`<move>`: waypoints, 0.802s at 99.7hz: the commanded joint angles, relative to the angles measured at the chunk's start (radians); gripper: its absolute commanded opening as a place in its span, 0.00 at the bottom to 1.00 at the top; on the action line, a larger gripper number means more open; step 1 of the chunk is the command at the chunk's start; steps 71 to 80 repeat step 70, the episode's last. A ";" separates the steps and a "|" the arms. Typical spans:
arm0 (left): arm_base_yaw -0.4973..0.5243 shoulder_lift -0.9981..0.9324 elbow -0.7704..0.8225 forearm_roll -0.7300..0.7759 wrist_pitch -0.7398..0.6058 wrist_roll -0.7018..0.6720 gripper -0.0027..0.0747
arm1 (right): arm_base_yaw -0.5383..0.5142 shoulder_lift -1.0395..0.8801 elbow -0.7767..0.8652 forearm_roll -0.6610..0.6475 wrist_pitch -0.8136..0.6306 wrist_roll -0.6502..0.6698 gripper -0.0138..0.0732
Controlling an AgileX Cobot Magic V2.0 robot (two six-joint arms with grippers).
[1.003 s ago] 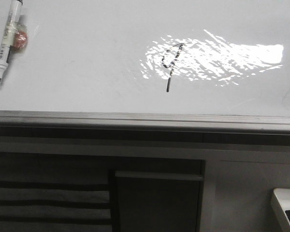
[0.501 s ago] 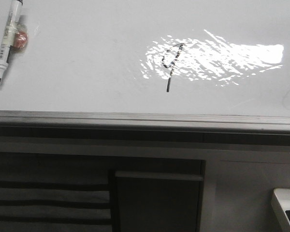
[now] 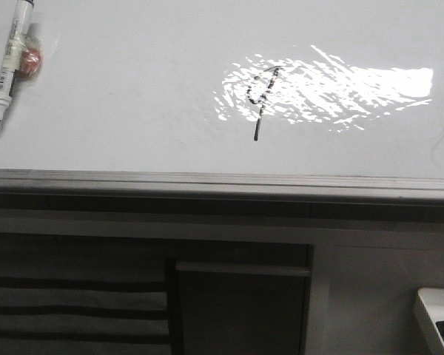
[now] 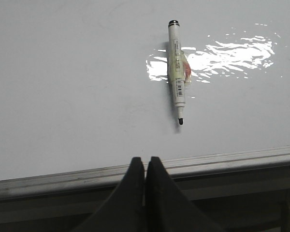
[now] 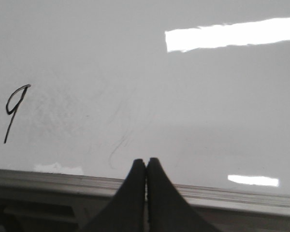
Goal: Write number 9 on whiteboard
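Note:
The whiteboard (image 3: 133, 111) is glossy white with a grey metal edge strip along its near side. A black hand-drawn number 9 (image 3: 260, 100) stands on it beside a glare patch; it also shows in the right wrist view (image 5: 13, 112). A white marker pen (image 3: 10, 61), uncapped with tip towards the board's edge, lies on the board at far left, and shows in the left wrist view (image 4: 176, 70). My left gripper (image 4: 145, 160) is shut and empty over the board's near edge. My right gripper (image 5: 145, 160) is shut and empty over the near edge, right of the 9.
A small reddish object (image 3: 32, 59) is taped to the pen. Below the board's edge strip (image 3: 222, 181) is a dark cabinet front (image 3: 237, 296). A white tray (image 3: 438, 318) corner shows at lower right.
The front view is essentially unchanged, and the tray corner sits at the same height. The pen and the 9 stay where they were.

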 commanded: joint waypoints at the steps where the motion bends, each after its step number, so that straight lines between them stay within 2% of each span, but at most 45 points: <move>1: 0.003 -0.026 0.028 -0.006 -0.082 -0.005 0.01 | -0.049 -0.030 0.062 0.030 -0.208 0.001 0.08; 14: 0.003 -0.026 0.028 -0.006 -0.082 -0.005 0.01 | -0.069 -0.074 0.143 0.030 -0.250 0.001 0.08; 18: 0.003 -0.026 0.028 -0.006 -0.082 -0.005 0.01 | -0.071 -0.086 0.138 0.030 -0.205 0.001 0.08; 80: 0.003 -0.026 0.028 -0.006 -0.082 -0.005 0.01 | -0.071 -0.084 0.140 0.035 -0.220 0.001 0.08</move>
